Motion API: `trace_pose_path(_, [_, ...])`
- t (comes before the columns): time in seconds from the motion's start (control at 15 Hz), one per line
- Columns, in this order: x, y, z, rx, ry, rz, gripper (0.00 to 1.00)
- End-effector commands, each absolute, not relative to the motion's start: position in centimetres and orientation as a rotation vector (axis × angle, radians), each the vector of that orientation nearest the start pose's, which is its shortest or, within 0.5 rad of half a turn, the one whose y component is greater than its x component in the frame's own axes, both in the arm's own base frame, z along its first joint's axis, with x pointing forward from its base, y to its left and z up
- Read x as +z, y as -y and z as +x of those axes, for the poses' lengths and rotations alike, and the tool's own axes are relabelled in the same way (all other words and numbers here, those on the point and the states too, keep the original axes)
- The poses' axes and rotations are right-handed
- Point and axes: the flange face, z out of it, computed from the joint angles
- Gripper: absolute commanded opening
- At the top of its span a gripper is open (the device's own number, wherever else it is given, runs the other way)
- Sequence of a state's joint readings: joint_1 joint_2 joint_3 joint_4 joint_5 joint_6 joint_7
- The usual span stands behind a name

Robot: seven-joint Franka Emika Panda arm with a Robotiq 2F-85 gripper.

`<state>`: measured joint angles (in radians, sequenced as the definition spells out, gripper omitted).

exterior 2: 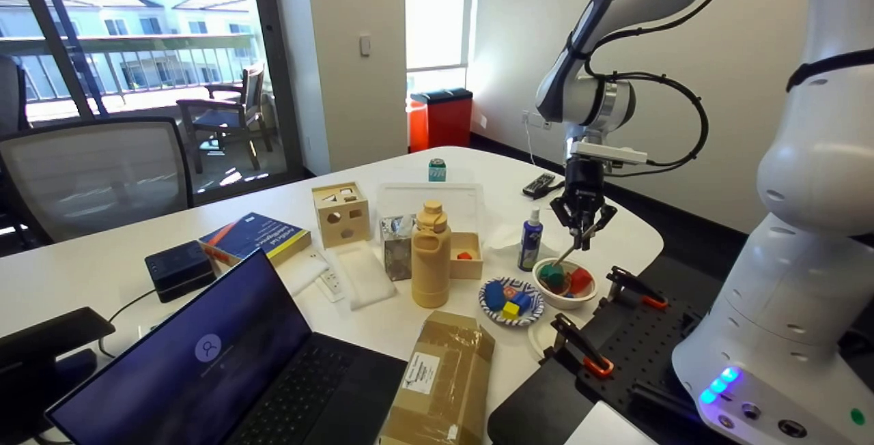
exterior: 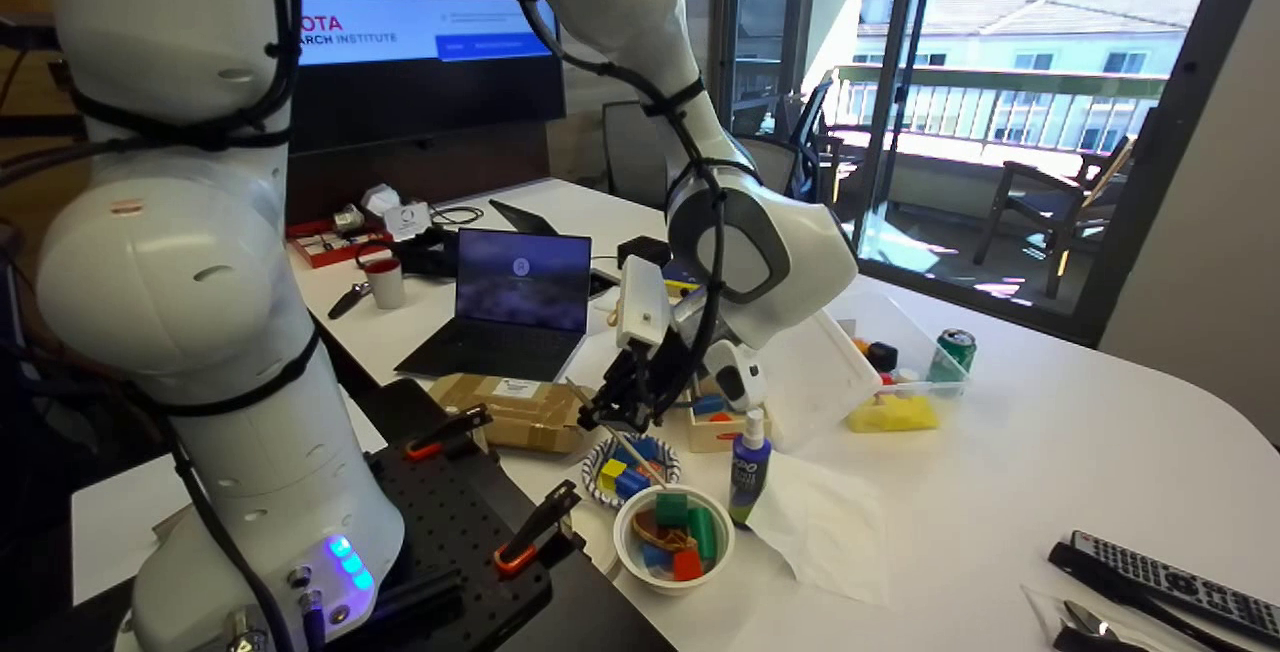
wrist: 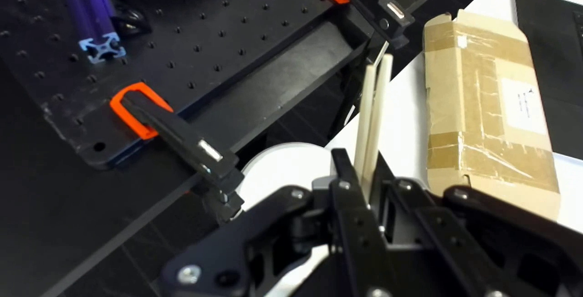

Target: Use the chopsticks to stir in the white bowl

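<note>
One Robotiq gripper point(exterior 2: 582, 240) pinches two pale chopsticks point(wrist: 377, 115); they slant down to one white bowl point(exterior 2: 565, 302), though whether their lower ends touch anything inside I cannot tell. The white bowl holds two green blocks point(exterior: 672, 509) and one red block point(exterior: 687, 564). Beside it sit one zigzag-patterned bowl point(exterior: 592, 477) and one spray bottle point(exterior: 748, 472); two clamps point(wrist: 175, 133) line the perforated board point(wrist: 212, 51).

Table point(exterior: 1000, 492): white, as we see it
White bowl point(exterior: 676, 587): just beside a patterned bowl point(exterior 2: 490, 315)
Spray bottle point(exterior: 748, 477): upright near both
Cardboard box point(wrist: 489, 105): beside the laptop point(exterior: 520, 292)
Remote point(exterior: 1180, 578): well apart from these
</note>
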<state>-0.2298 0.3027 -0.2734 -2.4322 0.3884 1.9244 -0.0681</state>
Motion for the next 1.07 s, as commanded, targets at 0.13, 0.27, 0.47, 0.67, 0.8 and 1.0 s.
trace_pose_path(0.13, [12.6, 16.7, 33.6, 0.934, -1.073, -2.258, 0.03])
trace_pose_path(0.27, [11.9, 16.4, 33.4, 0.946, -1.100, -2.211, 0.03])
trace_pose_path(0.47, [10.2, 16.5, 32.4, 0.971, -1.152, -2.148, 0.03])
trace_pose_path(0.67, [8.9, 17.0, 31.4, 0.972, -1.211, -2.100, 0.03])
trace_pose_path(0.8, [8.7, 17.7, 30.8, 0.949, -1.260, -2.080, 0.03])
trace_pose_path(1.0, [8.4, 18.5, 30.6, 0.874, -1.331, -2.076, 0.03])
